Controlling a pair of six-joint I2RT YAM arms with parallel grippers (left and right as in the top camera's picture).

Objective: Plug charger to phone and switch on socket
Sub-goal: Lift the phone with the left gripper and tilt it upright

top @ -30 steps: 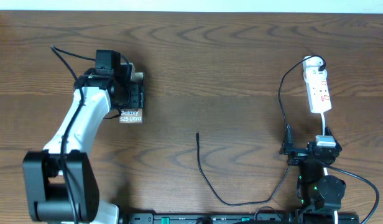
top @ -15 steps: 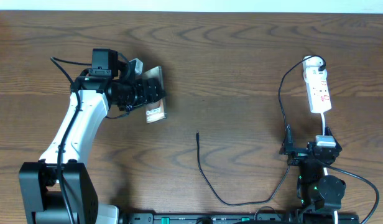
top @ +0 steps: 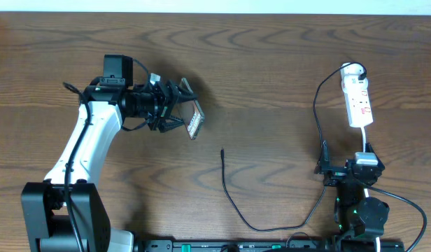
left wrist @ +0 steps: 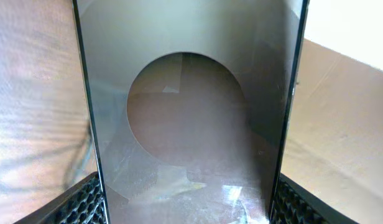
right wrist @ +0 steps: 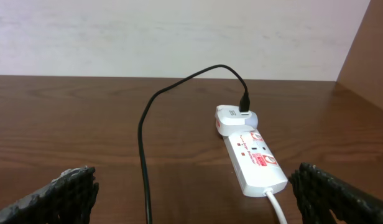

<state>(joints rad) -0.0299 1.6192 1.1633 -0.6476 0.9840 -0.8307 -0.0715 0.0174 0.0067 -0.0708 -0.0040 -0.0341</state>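
Phone (top: pixel 194 123): lifted, tilted, carried right since a second ago, nearer charger tip (top: pixel 222 150).
Left gripper (top: pixel 176 112): pinching phone edges.
Right gripper (right wrist: pixel 201 190): spread, idle near right.
Socket (top: pixel 357 100): far right, untouched.
Meaning: phone being lined up for plugging; switch pending.

Nothing can be read for sure: the red marks (right wrist: pixel 261 159) on the socket (right wrist: pixel 244 171), near the right edge, are too small, and the lettering on the tilted phone (top: pixel 194 124) is blurred

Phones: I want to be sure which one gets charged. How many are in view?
1. The phone is clamped, tilted, in the left gripper, left of the charger's free tip. None other shows, though something could lie hidden.
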